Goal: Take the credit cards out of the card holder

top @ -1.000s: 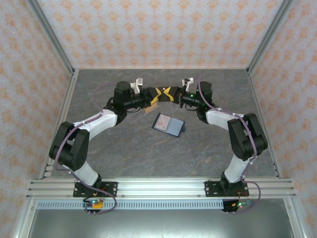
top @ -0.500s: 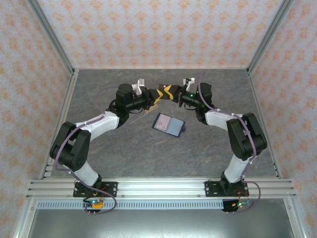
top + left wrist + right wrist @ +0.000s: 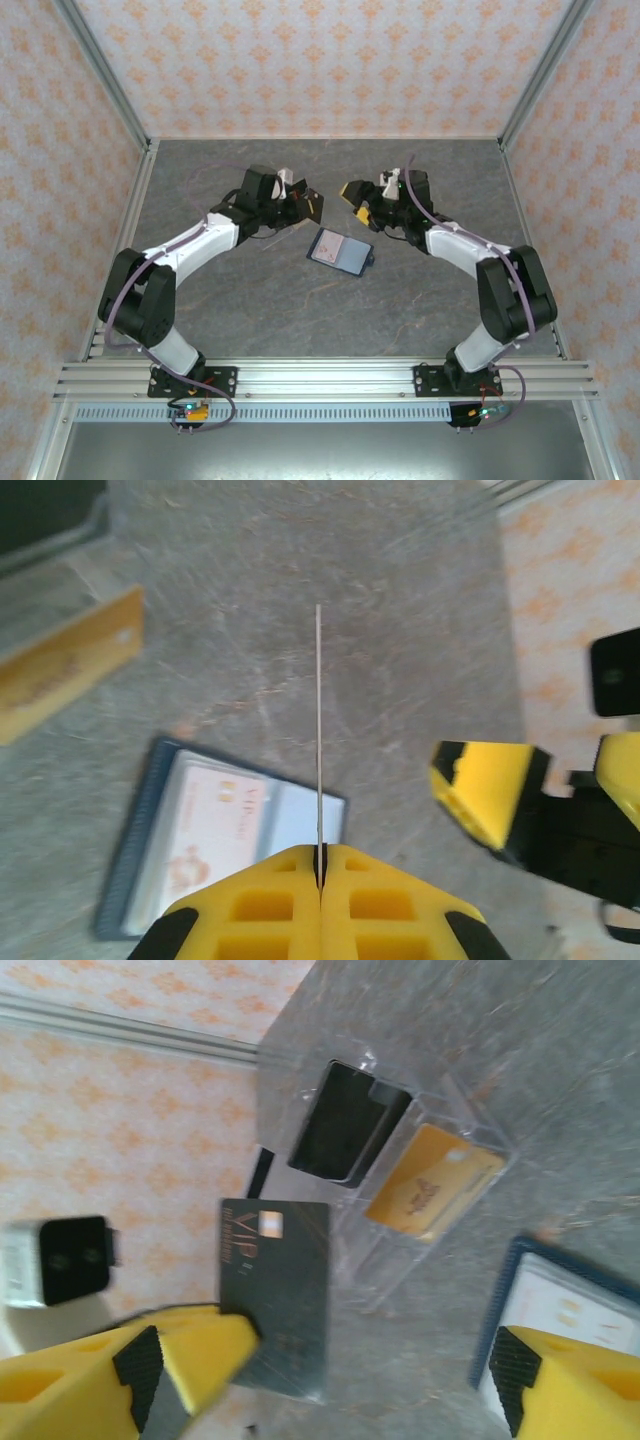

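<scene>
One dark credit card (image 3: 285, 1280) | print: "VIP" | pinched in left hand (image 3: 320, 855)

Navy card holder (image 3: 340, 251), orange-patterned walls (image 3: 320, 60)

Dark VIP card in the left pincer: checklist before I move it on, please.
1. Left pincer shut on dark VIP card: ok.
2. Right pincer open, apart from that card: ok.
3. Grip secure: cannot tell; only the card's end is pinched.
4. Card holder open on table: ok.
5. Card holder emptied: not ok; a pale card sits inside.
6. Free slot in clear stand: cannot tell; orange card and black card sit there.
</scene>
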You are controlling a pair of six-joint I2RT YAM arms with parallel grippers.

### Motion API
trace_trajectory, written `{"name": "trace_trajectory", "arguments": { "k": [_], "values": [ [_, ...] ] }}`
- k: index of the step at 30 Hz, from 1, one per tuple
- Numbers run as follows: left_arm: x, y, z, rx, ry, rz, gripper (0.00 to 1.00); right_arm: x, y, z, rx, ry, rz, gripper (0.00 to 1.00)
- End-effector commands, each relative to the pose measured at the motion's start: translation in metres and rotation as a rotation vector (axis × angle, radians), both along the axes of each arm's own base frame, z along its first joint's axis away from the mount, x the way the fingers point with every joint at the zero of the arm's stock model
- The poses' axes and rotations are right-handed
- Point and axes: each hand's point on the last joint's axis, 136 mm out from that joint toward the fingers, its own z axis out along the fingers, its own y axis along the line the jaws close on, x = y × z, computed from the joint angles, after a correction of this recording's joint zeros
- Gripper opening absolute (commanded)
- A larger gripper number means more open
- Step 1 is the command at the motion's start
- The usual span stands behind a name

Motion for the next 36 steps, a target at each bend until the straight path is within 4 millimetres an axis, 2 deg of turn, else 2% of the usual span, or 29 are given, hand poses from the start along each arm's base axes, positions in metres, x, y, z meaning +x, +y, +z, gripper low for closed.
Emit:
{"name": "trace_trajectory", "arguments": {
  "k": [1,7,11,16,20,24,25,27,36],
  "values": [
    [-0.009,0.028,0.014,0.297,-0.105,-0.105,0.00,-0.013,-0.025,-0.026,-0.197,-0.033,-0.015,0.92],
    [0.012,0.049,0.035,0.570,-0.216,-0.193,0.00,-0.018,-0.033,-0.036,-0.250,-0.044,-0.020,0.97],
    [0.028,0.055,0.035,0.709,-0.253,-0.270,0.00,-0.020,-0.035,-0.038,-0.272,-0.048,-0.017,0.98],
    [0.040,0.053,0.026,0.796,-0.293,-0.440,0.00,-0.020,-0.033,-0.035,-0.265,-0.063,-0.005,0.99],
    [0.051,0.057,0.019,0.869,-0.281,-0.502,0.00,-0.017,-0.032,-0.032,-0.250,-0.082,-0.008,0.99],
    [0.054,0.053,0.008,0.888,-0.272,-0.596,0.00,-0.010,-0.026,-0.027,-0.221,-0.080,-0.003,0.99],
    [0.056,0.054,0.009,0.895,-0.277,-0.605,0.00,-0.009,-0.025,-0.027,-0.217,-0.077,-0.005,0.99],
    [0.059,0.054,-0.003,0.904,-0.256,-0.645,0.00,-0.008,-0.024,-0.026,-0.209,-0.072,-0.005,0.99],
    [0.076,0.060,-0.019,0.939,-0.240,-0.708,0.00,-0.009,-0.020,-0.024,-0.189,-0.047,-0.001,0.99]
  ]
}}
